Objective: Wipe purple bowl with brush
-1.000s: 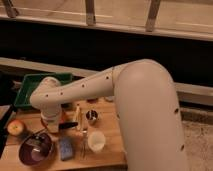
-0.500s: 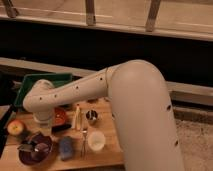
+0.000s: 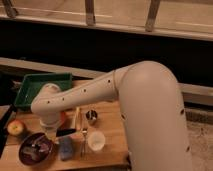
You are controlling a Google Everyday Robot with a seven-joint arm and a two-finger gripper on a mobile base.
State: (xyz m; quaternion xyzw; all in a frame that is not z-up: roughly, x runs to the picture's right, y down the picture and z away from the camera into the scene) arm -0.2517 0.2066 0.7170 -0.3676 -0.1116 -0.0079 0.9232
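Gripper [image 3: 49, 131] clamped on brush [image 3: 65, 133], black handle jutting out sideways, roughly level. Purple bowl [image 3: 36, 148] just below, slightly off to the side away from the handle.

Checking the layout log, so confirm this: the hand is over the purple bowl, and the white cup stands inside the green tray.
Not right. The camera view shows the white cup standing on the wooden table, not inside the green tray. The rest holds: the hand, shut on the brush, is over the purple bowl.
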